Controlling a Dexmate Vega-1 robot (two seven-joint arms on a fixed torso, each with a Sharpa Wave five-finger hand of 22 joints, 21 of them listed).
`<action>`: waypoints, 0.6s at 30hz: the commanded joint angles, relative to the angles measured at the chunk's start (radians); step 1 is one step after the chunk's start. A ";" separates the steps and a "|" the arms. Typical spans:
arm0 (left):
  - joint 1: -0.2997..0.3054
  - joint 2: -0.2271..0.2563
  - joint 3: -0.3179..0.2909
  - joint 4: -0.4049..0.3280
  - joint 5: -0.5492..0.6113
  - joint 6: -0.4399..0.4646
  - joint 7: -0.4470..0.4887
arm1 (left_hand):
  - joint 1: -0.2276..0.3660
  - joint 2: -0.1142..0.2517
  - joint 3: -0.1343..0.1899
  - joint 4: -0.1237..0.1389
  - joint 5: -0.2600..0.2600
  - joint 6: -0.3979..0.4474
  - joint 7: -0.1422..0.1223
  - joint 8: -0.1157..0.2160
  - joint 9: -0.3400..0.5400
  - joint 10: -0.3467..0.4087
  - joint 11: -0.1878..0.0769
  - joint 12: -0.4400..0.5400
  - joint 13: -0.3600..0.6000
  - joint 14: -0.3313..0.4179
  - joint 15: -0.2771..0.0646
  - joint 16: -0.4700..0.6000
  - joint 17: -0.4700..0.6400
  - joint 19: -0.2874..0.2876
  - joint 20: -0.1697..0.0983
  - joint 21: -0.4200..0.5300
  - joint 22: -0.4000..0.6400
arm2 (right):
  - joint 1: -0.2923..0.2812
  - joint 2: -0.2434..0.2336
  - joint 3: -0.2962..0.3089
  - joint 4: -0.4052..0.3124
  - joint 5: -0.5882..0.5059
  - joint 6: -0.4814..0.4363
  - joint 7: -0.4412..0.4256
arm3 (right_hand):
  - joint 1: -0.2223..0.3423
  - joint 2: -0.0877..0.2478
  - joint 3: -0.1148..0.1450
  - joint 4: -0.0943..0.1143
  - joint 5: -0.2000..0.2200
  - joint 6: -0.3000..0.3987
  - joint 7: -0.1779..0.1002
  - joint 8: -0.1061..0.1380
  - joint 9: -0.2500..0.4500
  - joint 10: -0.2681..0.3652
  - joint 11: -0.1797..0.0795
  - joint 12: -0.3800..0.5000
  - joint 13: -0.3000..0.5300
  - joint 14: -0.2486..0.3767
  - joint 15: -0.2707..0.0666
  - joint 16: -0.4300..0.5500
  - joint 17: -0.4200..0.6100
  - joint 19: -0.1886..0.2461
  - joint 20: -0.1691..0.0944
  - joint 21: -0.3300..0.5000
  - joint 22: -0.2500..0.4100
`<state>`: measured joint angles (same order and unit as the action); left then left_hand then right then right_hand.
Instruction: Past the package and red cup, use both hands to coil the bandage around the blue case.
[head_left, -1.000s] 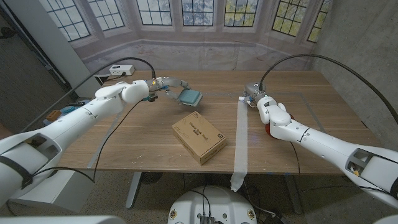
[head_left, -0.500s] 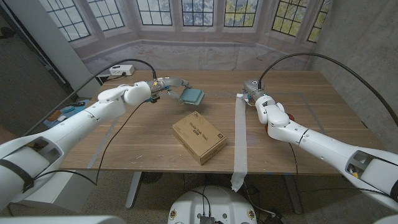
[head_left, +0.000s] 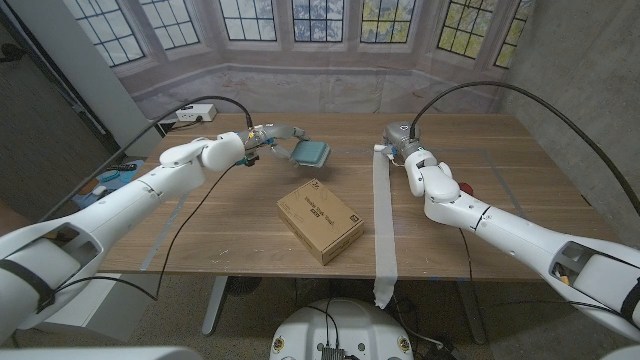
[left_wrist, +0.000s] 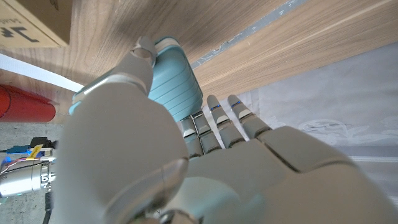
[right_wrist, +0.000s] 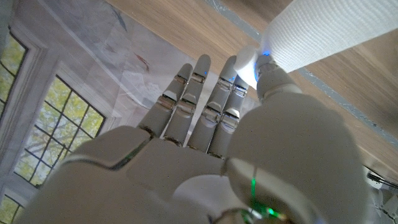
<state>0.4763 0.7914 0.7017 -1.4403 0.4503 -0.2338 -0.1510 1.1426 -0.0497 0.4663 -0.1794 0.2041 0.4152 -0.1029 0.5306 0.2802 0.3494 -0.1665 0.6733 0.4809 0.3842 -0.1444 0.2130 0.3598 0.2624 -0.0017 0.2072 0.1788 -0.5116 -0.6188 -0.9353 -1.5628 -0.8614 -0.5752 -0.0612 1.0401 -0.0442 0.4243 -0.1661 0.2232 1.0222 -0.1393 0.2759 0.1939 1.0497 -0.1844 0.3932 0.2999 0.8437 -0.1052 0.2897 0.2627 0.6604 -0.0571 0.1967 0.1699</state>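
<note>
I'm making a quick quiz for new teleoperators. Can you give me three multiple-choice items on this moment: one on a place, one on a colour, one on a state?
1. Where does the cardboard package lie?
A. Between the two arms, mid-table
B. At the table's far edge
C. Under the right hand

2. What colour is the bandage?
A. Red
B. White
C. Green

3. What is the left hand doing?
A. Resting on the package
B. Holding the bandage
C. Holding the blue case

Key: 1 A, the head view shows the package between the arms. 2 B, a white strip runs from the right hand over the table's near edge. 3 C, the left wrist view shows its fingers around the case.
</note>
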 joint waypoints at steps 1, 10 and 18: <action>-0.026 -0.032 0.012 0.026 -0.003 0.001 0.014 | -0.051 0.063 0.030 0.023 0.006 0.046 -0.011 0.295 0.002 0.083 -0.047 0.009 0.227 0.008 0.001 -0.003 0.005 -0.002 -0.002 -0.002 0.003 | 0.026 0.027 -0.010 0.030 -0.004 0.033 -0.021 | 0.016 -0.001 -0.004 -0.001 -0.003 0.007 0.001 0.006 0.006 0.010 0.000 0.008 0.006 0.011 -0.132 0.008 0.004 0.008 -0.052 0.003 0.003; -0.056 -0.064 0.028 0.060 -0.008 -0.007 0.021 | -0.054 0.063 0.029 0.025 0.006 0.046 -0.010 0.298 -0.001 0.083 -0.048 0.008 0.229 0.008 0.002 -0.004 0.005 -0.003 -0.002 -0.002 0.003 | 0.048 0.048 -0.015 0.066 0.001 0.050 -0.041 | 0.020 0.002 -0.008 0.002 -0.006 0.012 0.001 0.007 0.008 0.011 -0.002 0.011 0.012 0.014 -0.129 0.009 0.008 0.009 -0.052 0.003 0.003; -0.082 -0.093 0.042 0.102 -0.017 -0.020 0.032 | -0.054 0.063 0.029 0.024 0.007 0.044 -0.007 0.299 -0.003 0.082 -0.048 0.007 0.230 0.007 0.002 -0.004 0.006 -0.005 -0.002 -0.002 0.003 | 0.072 0.076 -0.023 0.103 0.008 0.060 -0.063 | 0.026 0.004 -0.011 0.001 -0.007 0.018 0.002 0.007 0.009 0.014 -0.004 0.016 0.017 0.017 -0.131 0.010 0.012 0.009 -0.052 0.002 0.003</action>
<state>0.4323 0.7403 0.7234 -1.3923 0.4432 -0.2393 -0.1314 1.1426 -0.0497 0.4663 -0.1793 0.2038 0.4163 -0.1019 0.5307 0.2749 0.3494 -0.1665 0.6733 0.4809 0.3842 -0.1444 0.2130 0.3621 0.2624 -0.0017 0.2072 0.1788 -0.4673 -0.5743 -0.9488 -1.5014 -0.8636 -0.5409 -0.0870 1.0534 -0.0416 0.4177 -0.1654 0.2154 1.0326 -0.1355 0.2786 0.1979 1.0551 -0.1898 0.4009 0.3137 0.8497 -0.1074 0.2897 0.2720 0.6604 -0.0571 0.1967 0.1699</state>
